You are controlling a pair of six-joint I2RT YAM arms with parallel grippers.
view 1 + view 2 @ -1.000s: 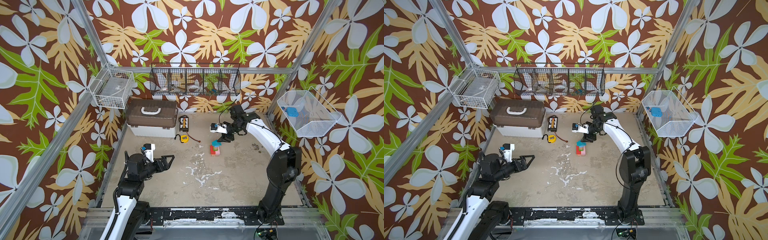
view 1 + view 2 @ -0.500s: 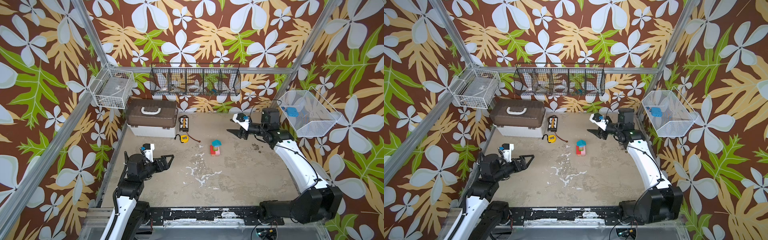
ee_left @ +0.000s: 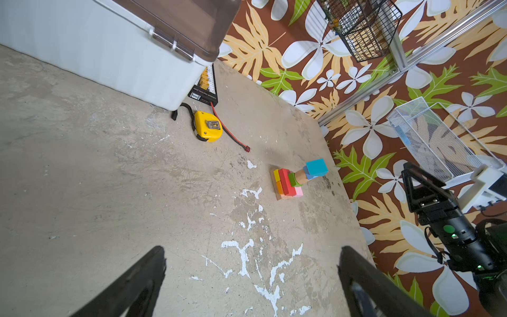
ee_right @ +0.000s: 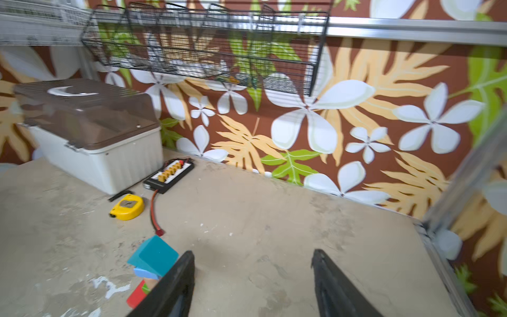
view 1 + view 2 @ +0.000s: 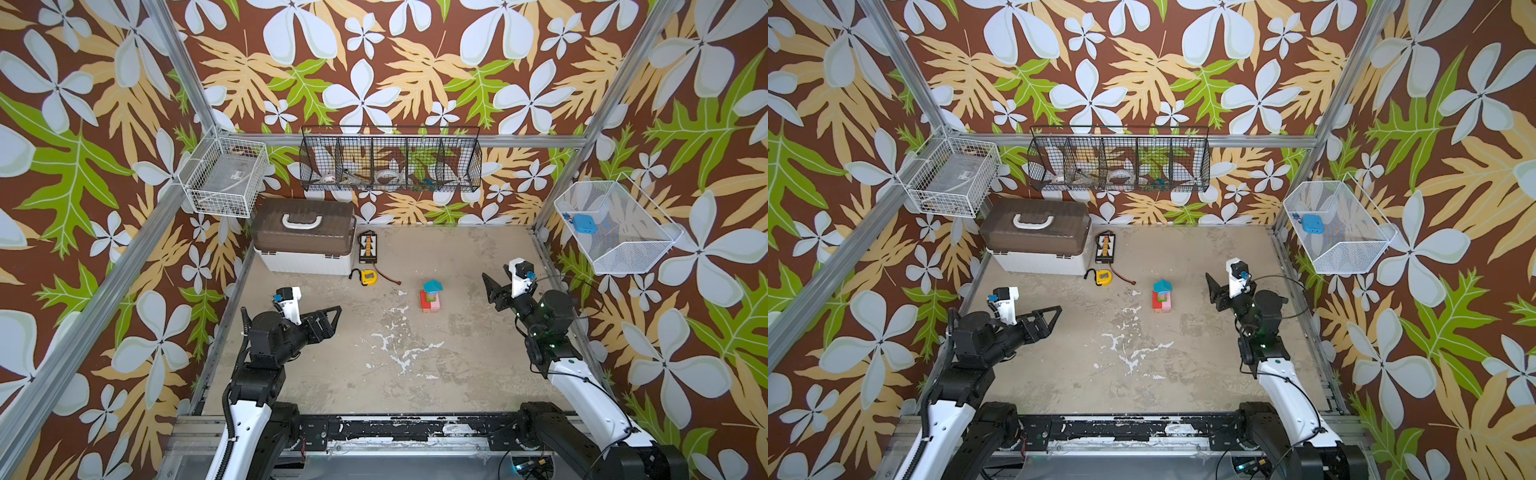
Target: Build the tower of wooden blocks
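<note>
Basket [image 5: 631, 255] with blue item [image 5: 584, 223] inside, well apart from tower [image 5: 431, 297]

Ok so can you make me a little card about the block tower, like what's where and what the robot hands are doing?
tower: standing upright, middle of the table, nothing touching it
top: teal block
low down: red block and pink block
left gripper: open, empty, well to the tower's left
right gripper: open, empty, to the tower's right
to the tower's left and a little further back: yellow tape measure, brown-lidded box
</note>
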